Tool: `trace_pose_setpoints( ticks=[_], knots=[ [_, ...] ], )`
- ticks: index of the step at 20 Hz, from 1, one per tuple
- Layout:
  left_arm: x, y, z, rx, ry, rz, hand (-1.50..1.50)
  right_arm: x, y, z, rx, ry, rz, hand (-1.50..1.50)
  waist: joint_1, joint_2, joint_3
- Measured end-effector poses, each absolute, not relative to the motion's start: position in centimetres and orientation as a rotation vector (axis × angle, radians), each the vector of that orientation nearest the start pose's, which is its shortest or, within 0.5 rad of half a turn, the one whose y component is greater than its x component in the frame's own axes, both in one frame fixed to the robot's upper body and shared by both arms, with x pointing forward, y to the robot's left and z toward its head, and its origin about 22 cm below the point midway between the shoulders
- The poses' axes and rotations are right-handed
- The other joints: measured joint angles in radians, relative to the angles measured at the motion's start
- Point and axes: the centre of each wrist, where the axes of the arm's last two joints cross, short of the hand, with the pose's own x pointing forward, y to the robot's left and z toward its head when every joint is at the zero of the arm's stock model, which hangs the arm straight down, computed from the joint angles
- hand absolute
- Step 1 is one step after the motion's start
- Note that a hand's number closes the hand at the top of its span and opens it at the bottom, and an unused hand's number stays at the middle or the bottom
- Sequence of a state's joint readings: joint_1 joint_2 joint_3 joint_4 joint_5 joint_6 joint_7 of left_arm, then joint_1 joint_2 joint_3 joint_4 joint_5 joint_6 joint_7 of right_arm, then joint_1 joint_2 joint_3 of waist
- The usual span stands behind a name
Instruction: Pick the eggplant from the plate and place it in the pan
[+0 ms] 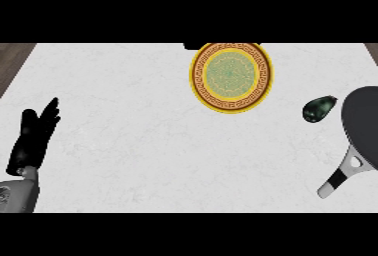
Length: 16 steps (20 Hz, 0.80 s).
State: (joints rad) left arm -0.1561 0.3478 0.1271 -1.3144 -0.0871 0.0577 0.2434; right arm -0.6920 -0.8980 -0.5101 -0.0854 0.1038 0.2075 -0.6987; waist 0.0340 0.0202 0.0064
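Black left robot hand [33, 137] at lower left of the surface [133, 110], well left of the plate [230, 77], fingers straight, holding nothing. Farther on, dark eggplant [319, 108] off the plate, lower right of it, just beside the pan [365, 131]. Right robot hand unseen.

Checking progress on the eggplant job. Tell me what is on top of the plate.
Nothing lies on the plate; its patterned face shows bare. The eggplant sits on the counter, right of the plate, beside the pan. The plate's far rim partly covers a dark shape.
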Motion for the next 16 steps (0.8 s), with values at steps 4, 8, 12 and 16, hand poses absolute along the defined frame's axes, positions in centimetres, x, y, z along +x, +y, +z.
trace_pose_setpoints(
  ticks=[4, 8, 12, 16],
  knots=[
    [27.4, 34.4, 1.3, 0.474, -1.224, -0.114, 0.00, 24.1, -58.9, 10.1, -0.646, -1.669, -0.096, -1.50, -0.006, -0.001, 0.002],
    [27.3, 34.5, 1.1, 0.474, -1.218, -0.108, 0.00, 20.4, -61.3, 11.3, -0.652, -1.665, -0.110, -1.50, -0.015, -0.001, 0.003],
    [26.9, 34.6, 0.7, 0.476, -1.216, -0.099, 0.00, 17.5, -63.1, 13.1, -0.670, -1.626, -0.101, -1.50, -0.021, -0.003, 0.005],
    [27.1, 34.8, 1.2, 0.483, -1.218, -0.088, 0.00, 15.7, -64.0, 14.2, -0.692, -1.597, -0.086, -1.50, -0.026, -0.004, 0.008]
  ],
)
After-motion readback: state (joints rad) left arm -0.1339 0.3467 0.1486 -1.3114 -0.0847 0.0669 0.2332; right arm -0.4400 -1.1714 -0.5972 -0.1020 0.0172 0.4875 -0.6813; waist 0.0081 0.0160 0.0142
